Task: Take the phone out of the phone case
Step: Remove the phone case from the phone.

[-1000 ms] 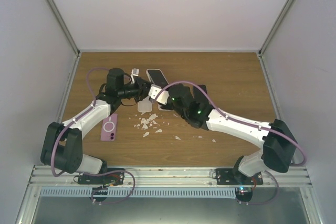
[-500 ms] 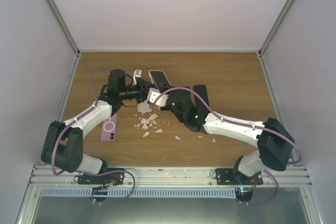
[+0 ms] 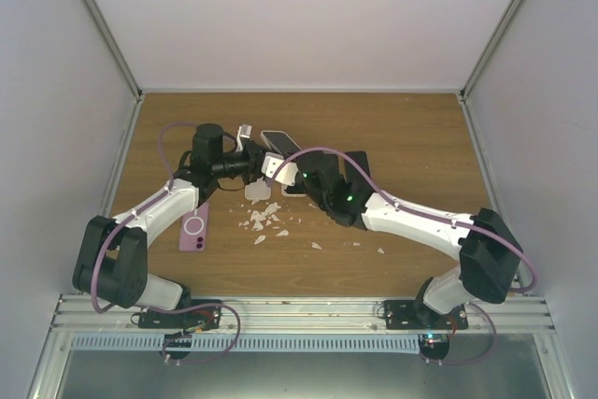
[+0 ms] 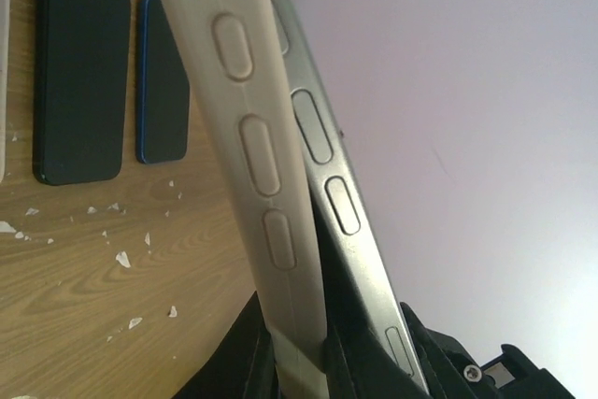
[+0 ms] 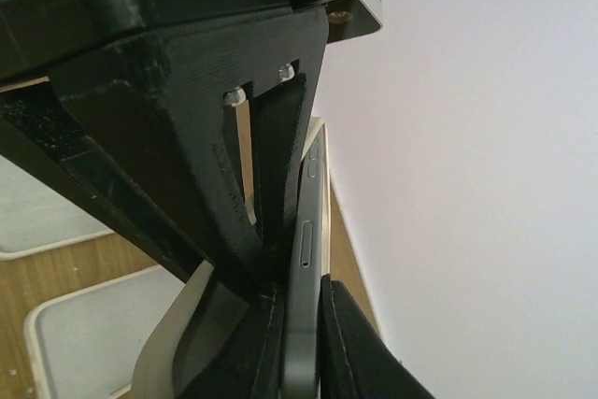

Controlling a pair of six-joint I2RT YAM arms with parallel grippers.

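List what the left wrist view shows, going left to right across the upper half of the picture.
black slab lying on the table → blue-edged slab beside it → cream phone case, seen edge-on → silver phone, edge-on against the case

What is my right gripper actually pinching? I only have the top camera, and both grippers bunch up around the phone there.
Observer: The right wrist view shows the right gripper shut on the phone's thin metal edge, not on the case.
Operator: And the left one?
Observer: In the left wrist view the left gripper is shut on the pale case's side wall, which stands apart from the phone's edge near the fingers.
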